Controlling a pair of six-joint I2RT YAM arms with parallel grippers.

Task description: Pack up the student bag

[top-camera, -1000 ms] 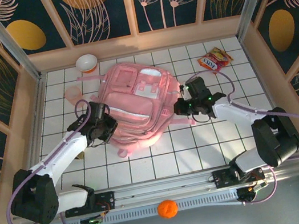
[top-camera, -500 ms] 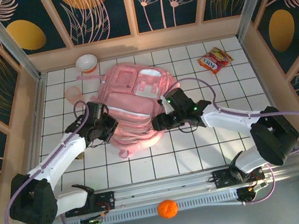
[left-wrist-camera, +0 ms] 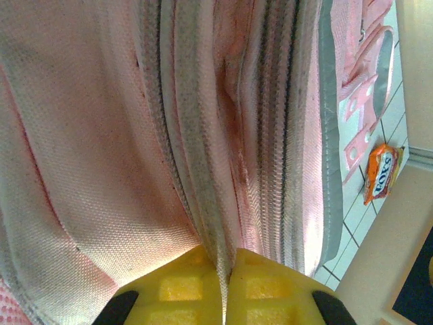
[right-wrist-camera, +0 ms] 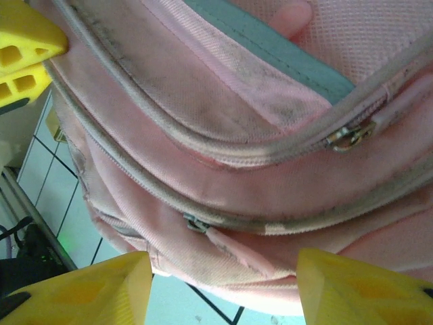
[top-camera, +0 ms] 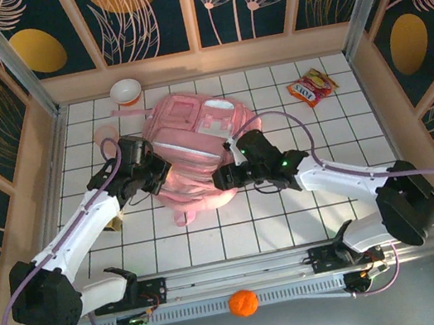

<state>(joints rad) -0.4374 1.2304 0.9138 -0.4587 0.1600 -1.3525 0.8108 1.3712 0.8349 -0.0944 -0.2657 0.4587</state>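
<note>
The pink student bag (top-camera: pixel 195 133) lies flat, the left gripper (left-wrist-camera: pixel 225 261) clenched on its zip seam, the right gripper (right-wrist-camera: pixel 223 261) spread open against its front pocket, and beyond it an orange packet (left-wrist-camera: pixel 382 172) reading, perhaps, "FOX'S".

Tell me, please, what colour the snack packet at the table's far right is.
Orange-red with yellow; the snack packet shows best in the top external view.

A white bowl (top-camera: pixel 126 90) stood at the far left edge of the white tiled table (top-camera: pixel 291 200), a small pink cup (top-camera: pixel 105 135) sat near it, an orange snack packet (top-camera: pixel 311 88) lay well apart at the far right, and an orange ball (top-camera: pixel 243 303) rested on the grey ledge nearest the camera.
</note>
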